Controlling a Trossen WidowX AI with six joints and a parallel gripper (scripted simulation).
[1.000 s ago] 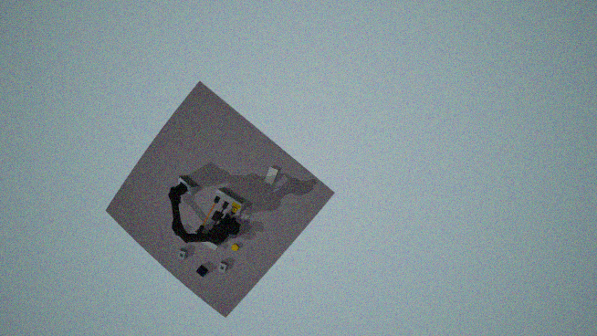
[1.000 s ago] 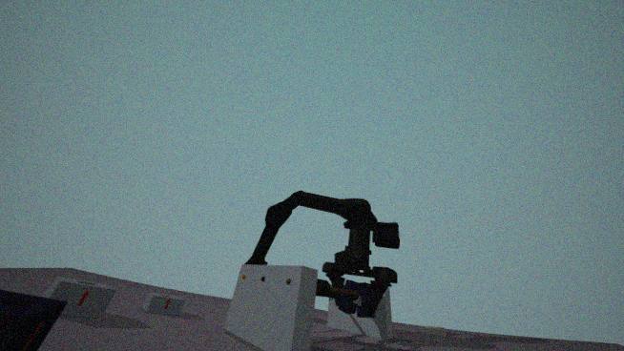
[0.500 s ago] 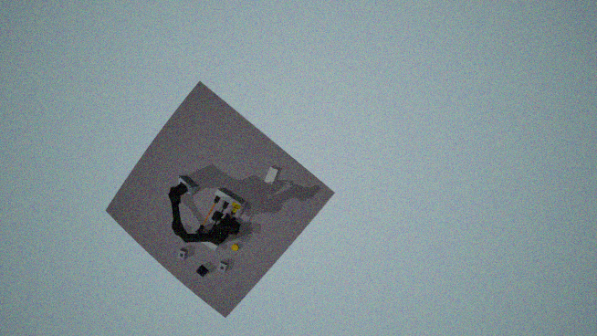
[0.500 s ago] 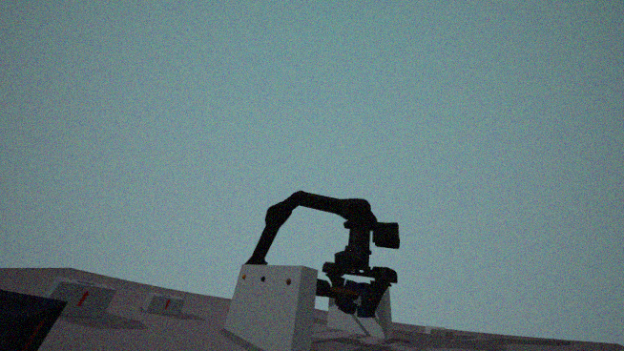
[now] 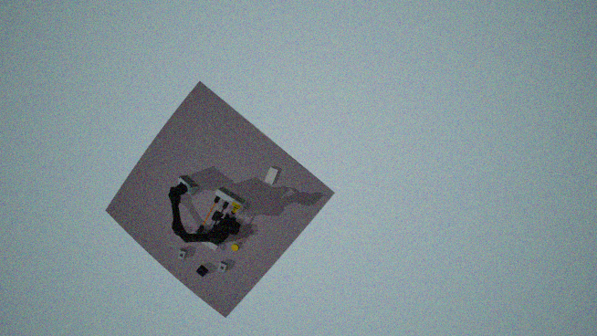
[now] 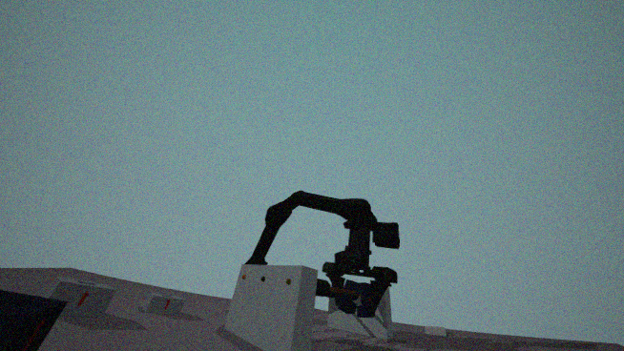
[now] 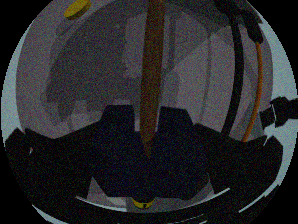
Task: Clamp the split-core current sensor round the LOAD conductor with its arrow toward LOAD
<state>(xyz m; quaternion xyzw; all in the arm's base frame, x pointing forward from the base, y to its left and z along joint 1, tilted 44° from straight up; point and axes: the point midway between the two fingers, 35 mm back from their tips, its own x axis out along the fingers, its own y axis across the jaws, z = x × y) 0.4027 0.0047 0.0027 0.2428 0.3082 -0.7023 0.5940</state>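
Gripper [image 5: 230, 225] [image 6: 357, 296] [image 7: 152, 125] was closed on the sensor, with the jaws holding it from both sides. The open current sensor [image 6: 365, 305] [image 7: 150, 172], a dark blue body, was located between the two fingers. In the wrist view, two raised portions of the sensor stood on either side of a brown conductor [image 6: 341, 290] [image 7: 154, 65], which ran into the gap between them. Contact between sensor and conductor could not be determined. The arrow was not legible, and the condition of the latch could not be determined.

Below the sensor in the wrist view, a small yellow part with a dark mark [image 7: 144, 202] was partly visible. A black cable [image 7: 237, 75] and a thinner orange cable [image 5: 210, 214] [image 7: 259, 85] ran beside the brown conductor, apart from it. The brown conductor extended from the side of a pale box [image 5: 229, 197] [image 6: 269, 300], whose opposite face carried three small coloured dots.

A yellow disc [image 5: 235, 247] [image 7: 77, 8] was positioned near the gripper. Farther out on the surface [image 5: 196, 123] [image 6: 191, 310], the top view showed two small grey blocks, with a dark square item [image 5: 202, 270] between them. The lettering of the LOAD marker was too indistinct to read.
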